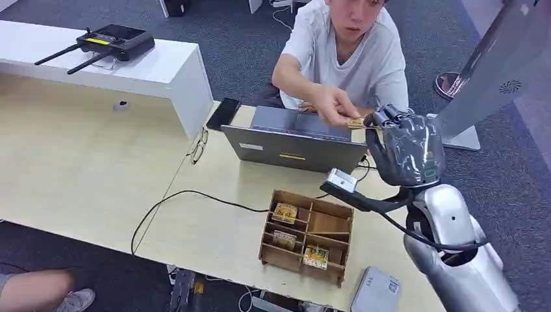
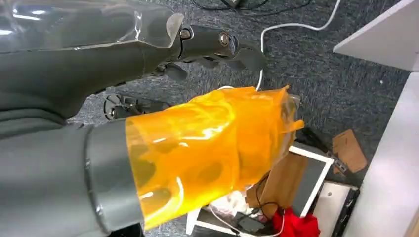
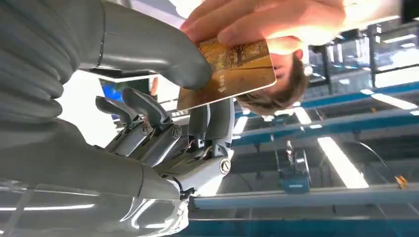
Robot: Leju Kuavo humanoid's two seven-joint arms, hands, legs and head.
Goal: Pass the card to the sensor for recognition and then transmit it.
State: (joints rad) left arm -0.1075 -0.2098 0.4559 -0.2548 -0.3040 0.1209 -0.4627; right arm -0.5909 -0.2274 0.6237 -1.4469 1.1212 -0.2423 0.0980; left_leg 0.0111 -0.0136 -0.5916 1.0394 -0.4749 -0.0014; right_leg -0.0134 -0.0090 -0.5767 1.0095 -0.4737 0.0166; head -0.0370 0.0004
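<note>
While a person's hand [image 3: 257,22] grips its far edge, the right robot hand [image 1: 406,146] pinches the gold card [image 3: 232,74] between thumb and fingers, raised above the laptop [image 1: 295,146] on the table [image 1: 214,227]. The left robot hand [image 2: 148,98] hangs with fingers loosely curled, holding nothing.

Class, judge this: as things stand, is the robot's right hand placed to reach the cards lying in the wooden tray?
Probably not at once. The right robot hand is raised beside the laptop, pinching a card that a person's hand also holds. The wooden tray lies open below.
</note>
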